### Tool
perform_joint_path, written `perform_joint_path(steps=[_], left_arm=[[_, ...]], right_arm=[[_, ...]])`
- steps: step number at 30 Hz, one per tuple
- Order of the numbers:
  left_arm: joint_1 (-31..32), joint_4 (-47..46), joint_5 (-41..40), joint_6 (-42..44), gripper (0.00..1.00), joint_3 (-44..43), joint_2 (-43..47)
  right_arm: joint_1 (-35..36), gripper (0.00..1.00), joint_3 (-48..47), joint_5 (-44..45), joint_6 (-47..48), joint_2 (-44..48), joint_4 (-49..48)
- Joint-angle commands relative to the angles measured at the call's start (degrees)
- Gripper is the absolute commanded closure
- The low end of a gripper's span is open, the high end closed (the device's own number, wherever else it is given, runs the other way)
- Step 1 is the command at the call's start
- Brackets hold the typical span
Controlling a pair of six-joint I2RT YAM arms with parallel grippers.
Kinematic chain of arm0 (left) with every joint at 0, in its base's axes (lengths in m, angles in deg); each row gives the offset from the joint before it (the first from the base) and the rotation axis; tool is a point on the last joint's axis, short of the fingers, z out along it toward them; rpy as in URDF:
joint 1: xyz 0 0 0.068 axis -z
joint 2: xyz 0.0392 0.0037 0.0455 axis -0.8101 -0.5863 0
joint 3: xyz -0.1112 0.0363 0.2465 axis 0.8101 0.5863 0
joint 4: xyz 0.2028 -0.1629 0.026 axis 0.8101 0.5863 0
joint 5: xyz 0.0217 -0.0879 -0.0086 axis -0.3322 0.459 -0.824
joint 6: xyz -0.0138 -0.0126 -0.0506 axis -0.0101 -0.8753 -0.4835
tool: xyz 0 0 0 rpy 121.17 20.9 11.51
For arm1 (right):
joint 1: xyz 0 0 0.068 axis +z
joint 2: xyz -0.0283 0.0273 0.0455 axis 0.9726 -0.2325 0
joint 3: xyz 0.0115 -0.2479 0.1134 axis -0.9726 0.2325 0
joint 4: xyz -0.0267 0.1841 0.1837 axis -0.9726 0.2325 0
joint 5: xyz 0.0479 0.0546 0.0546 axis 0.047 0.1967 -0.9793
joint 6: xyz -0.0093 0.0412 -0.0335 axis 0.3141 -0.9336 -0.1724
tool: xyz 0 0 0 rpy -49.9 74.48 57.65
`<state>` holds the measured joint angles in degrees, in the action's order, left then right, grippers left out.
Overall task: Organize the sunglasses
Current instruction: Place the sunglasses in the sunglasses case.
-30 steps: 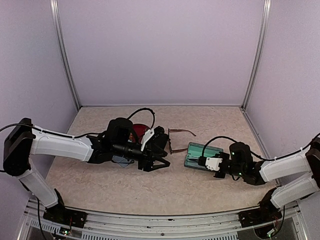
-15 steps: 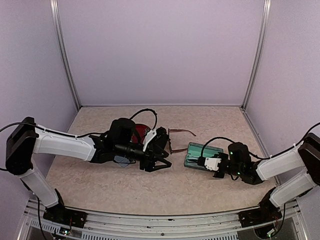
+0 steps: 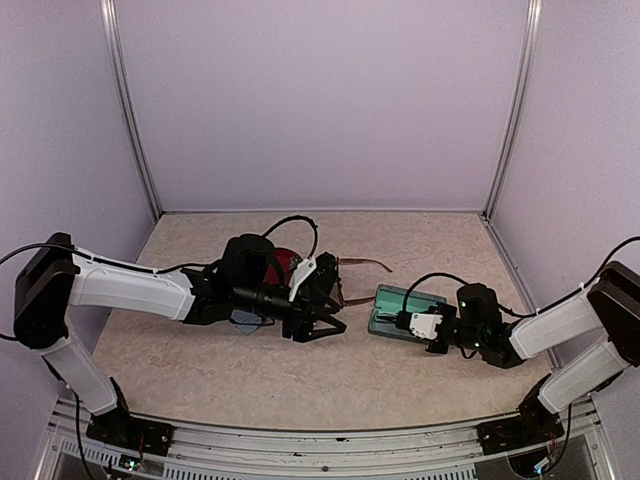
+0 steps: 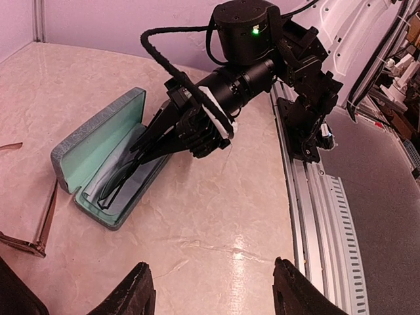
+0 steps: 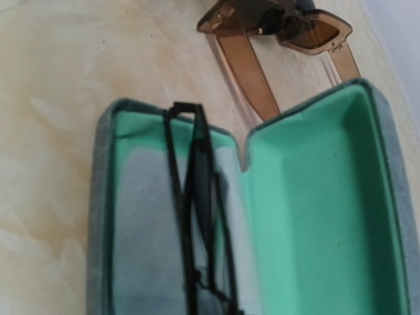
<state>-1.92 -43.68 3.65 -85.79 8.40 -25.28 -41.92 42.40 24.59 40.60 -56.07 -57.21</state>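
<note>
A lilac-walled enclosure [image 3: 320, 100] stands over a beige marbled counter [image 3: 400, 385], seen from my overhead camera. Two white-and-black arms reach inward. The left arm [image 3: 130, 290] reaches to the middle of the counter. The right arm [image 3: 560, 325] reaches to an oblong grey-blue hard case [image 4: 105, 131] with a mint-green lining, lying open right of centre. In the case's tray half, on a pale blue cloth [image 5: 144, 230], lie the slim black-framed sunglasses [image 5: 197, 210], folded. The reddish-brown translucent sunglasses [image 5: 315, 33] rest on the bare counter just beside the case, between it and the left arm, with their arms unfolded.

Progress, by my reading, is roughly half. One pair sits in its case, but the lid is up. The reddish-brown pair is not yet stowed, and I see no second open case for it in these views.

Left gripper [image 4: 213, 295]: jaws spread wide with nothing between them, well above the counter near the reddish-brown pair and not touching it.

Right gripper [image 4: 139, 156]: jaws nearly pressed together, tips down inside the case at the black frame. From the left wrist camera they appear to pinch it, though the right wrist view does not show the contact itself.
</note>
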Motion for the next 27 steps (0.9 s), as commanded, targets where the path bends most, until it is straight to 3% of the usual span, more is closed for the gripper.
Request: perform_joint_path(steps=[1, 13, 27], left_arm=[[0.4, 0.8, 0.0, 0.8, 0.4, -1.2, -0.8], [0.6, 1.0, -0.4, 0.9, 0.4, -1.0, -0.5], [0.7, 1.1, -0.9, 1.0, 0.4, -0.8, -0.5]], right_arm=[[-0.6, 0.89, -0.9, -1.1, 0.2, -1.2, -1.6], [-0.7, 0.83, -1.4, -0.8, 0.4, -2.7, -1.5], [-1.0, 0.66, -2.4, -0.2, 0.0, -2.1, 1.0]])
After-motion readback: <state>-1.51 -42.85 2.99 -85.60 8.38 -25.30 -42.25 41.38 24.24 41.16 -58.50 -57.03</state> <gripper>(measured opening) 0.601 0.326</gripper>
